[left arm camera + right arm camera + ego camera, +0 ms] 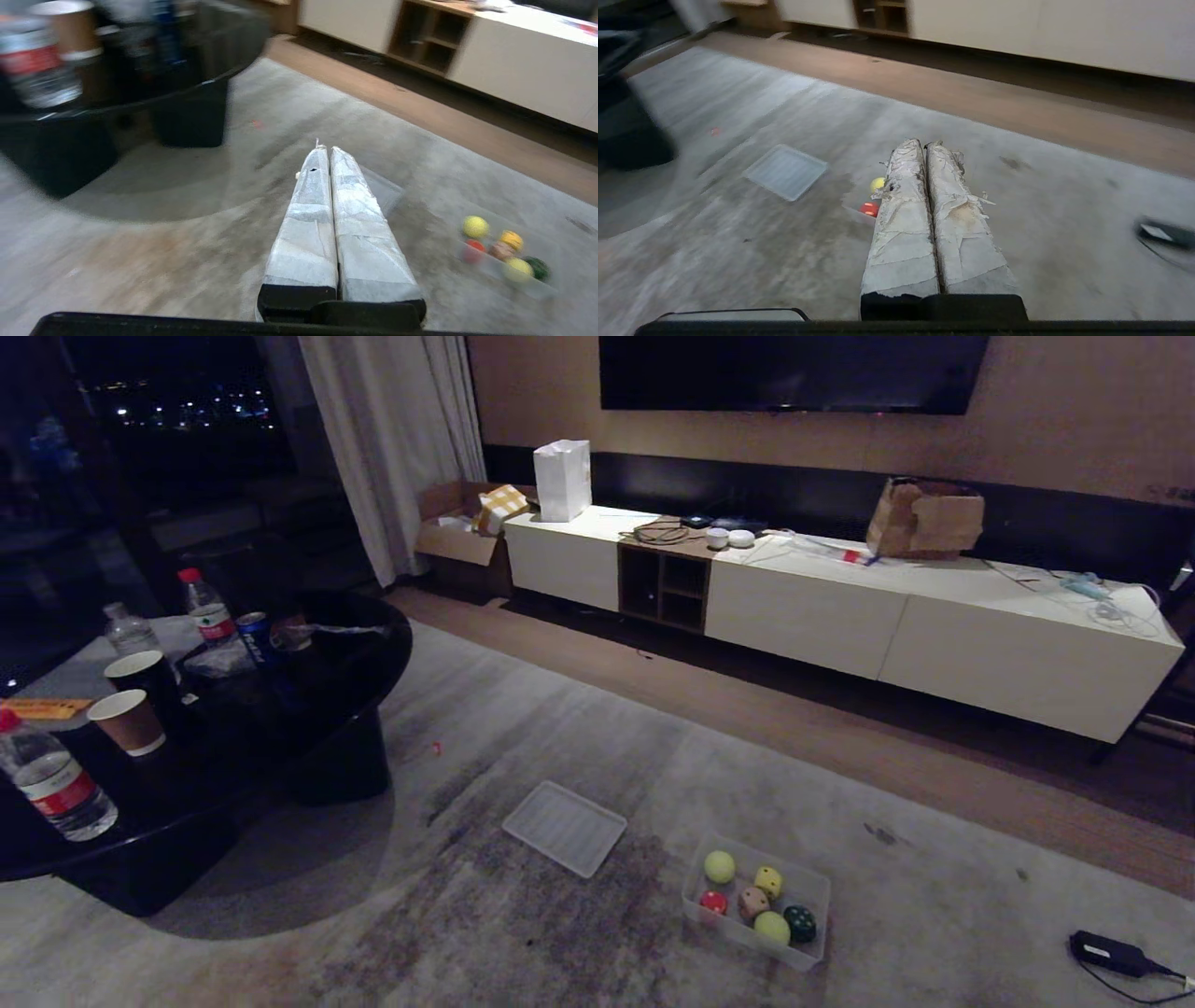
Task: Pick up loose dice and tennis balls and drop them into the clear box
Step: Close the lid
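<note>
You have nothing left to fetch, by the look of it: both tennis balls (720,867) and all four dice (768,881) lie inside the clear box (810,885) beside the ribbed panel (564,827). Keep the left gripper (325,150) and right gripper (920,144) clenched, empty, clear of the box.

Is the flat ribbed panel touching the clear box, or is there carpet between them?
Apart. The head view shows a strip of bare carpet between the ribbed panel and the clear box, which sits to the panel's right.
</note>
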{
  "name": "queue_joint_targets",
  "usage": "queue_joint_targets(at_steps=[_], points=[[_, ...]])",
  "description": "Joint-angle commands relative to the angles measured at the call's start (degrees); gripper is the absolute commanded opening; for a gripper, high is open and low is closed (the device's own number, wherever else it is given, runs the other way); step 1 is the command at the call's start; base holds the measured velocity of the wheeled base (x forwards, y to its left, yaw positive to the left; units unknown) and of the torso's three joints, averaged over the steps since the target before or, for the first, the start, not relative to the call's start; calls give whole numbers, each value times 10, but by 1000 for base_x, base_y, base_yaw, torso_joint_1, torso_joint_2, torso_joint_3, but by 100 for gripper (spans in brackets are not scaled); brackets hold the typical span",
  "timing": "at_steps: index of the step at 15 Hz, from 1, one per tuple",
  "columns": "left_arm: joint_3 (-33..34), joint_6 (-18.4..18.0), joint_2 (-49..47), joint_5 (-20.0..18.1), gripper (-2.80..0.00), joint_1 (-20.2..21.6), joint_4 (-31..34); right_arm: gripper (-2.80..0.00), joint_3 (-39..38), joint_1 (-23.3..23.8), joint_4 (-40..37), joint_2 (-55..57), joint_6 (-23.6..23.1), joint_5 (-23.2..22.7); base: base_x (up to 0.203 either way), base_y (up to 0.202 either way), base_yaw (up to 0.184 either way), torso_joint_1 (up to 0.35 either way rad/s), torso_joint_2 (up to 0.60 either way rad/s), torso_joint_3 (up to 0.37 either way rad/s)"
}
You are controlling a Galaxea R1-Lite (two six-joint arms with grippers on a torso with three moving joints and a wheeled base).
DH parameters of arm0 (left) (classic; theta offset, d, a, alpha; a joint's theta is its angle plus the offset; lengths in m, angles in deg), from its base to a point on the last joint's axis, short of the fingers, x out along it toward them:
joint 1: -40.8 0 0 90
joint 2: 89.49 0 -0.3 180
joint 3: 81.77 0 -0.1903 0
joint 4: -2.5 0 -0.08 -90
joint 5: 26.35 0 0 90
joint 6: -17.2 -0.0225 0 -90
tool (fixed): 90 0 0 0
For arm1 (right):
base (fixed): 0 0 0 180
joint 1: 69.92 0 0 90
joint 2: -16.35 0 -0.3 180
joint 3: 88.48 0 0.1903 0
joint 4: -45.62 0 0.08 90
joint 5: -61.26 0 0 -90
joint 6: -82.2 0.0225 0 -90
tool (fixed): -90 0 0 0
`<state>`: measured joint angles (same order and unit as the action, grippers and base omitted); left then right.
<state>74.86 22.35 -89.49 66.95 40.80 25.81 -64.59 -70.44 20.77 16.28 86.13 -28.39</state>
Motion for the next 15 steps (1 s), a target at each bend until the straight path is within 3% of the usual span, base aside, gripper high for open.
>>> queue_joint_targets(at_steps=[1, 15], points=[[1, 0, -1, 0, -280, 0, 0, -280, 0, 0, 0, 1, 1, 0, 4, -7, 155, 4, 5, 1], [1, 5, -1, 1, -280, 0, 0, -280, 0, 0, 0, 1, 2, 0, 1, -9, 165, 2, 3, 4]])
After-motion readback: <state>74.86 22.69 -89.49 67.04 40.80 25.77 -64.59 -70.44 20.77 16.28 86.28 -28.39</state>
